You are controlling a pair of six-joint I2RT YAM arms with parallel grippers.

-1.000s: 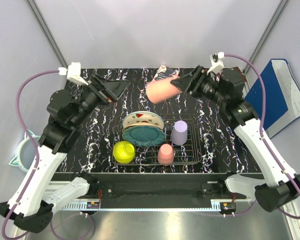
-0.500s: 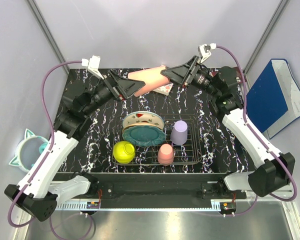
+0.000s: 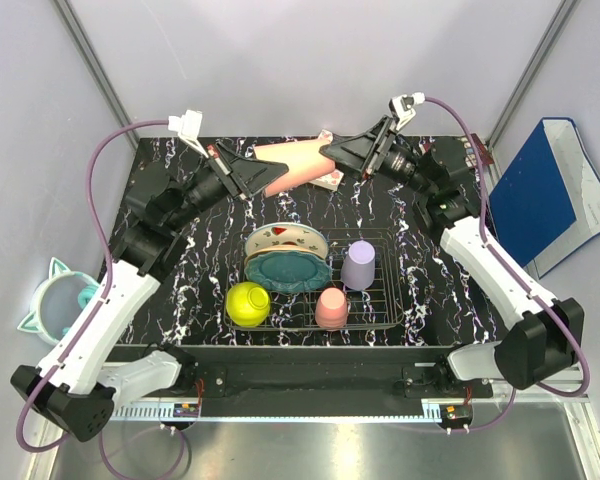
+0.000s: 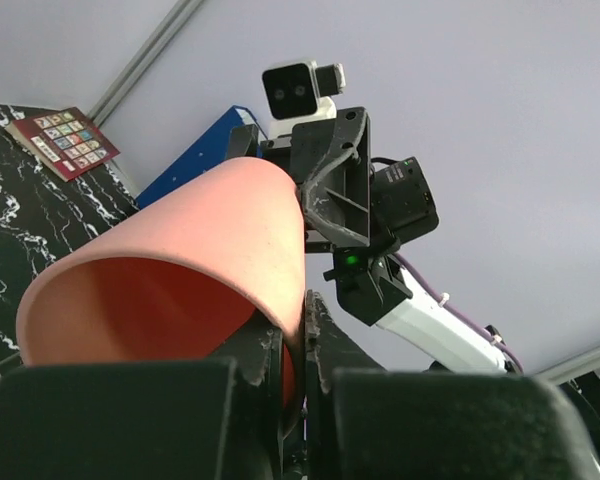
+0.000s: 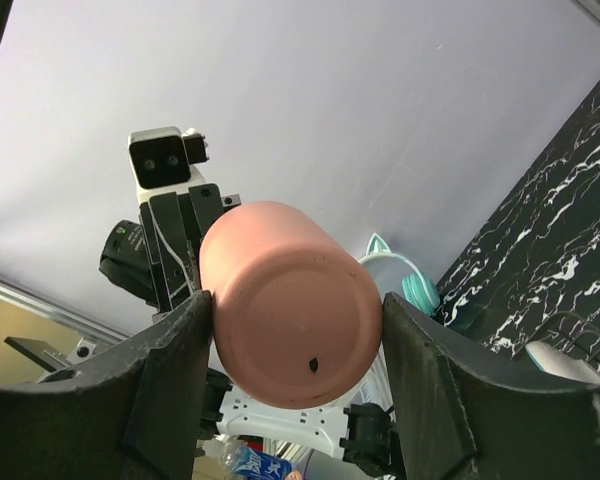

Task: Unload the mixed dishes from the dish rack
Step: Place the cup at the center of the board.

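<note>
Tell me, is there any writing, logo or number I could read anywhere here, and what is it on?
No text here is legible.
Red card: a grid of tiny pictures, too small to read.
Blue-white packet: some print, too blurred to read.
Pink cup: no lettering.

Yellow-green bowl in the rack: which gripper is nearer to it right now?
Left. The left gripper is raised behind the yellow-green bowl, slightly right of it; the right gripper is farther back and right. Both hold one salmon-pink cup.
</note>
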